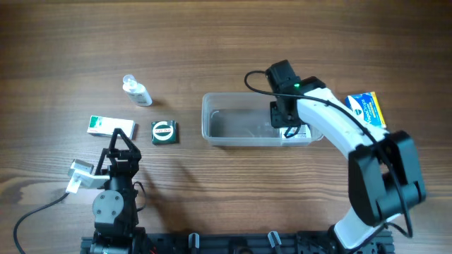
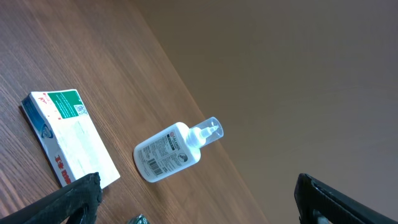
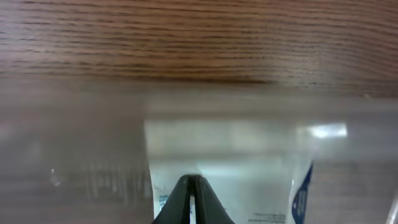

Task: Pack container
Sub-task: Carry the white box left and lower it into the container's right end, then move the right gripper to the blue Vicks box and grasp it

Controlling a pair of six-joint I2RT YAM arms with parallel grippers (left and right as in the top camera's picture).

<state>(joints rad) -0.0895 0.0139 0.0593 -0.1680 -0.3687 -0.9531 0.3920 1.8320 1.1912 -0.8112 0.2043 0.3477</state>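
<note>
The clear plastic container (image 1: 212, 116) stands mid-table. A white box with blue print (image 1: 296, 133) lies in its right end. My right gripper (image 1: 282, 118) reaches down inside the container over that box. In the right wrist view its fingers (image 3: 191, 182) are pressed together with nothing seen between them, the white box (image 3: 249, 168) lies just beyond, and the container's blurred wall (image 3: 74, 124) fills the view. My left gripper (image 1: 120, 144) is open and empty at the front left; its view shows both fingers wide apart (image 2: 196, 190).
A small clear bottle (image 1: 138, 92) (image 2: 171, 151), a green-and-white box (image 1: 109, 126) (image 2: 68, 137) and a dark green square box (image 1: 164, 132) lie left of the container. A blue-and-yellow box (image 1: 367, 108) lies at the right, beside the right arm.
</note>
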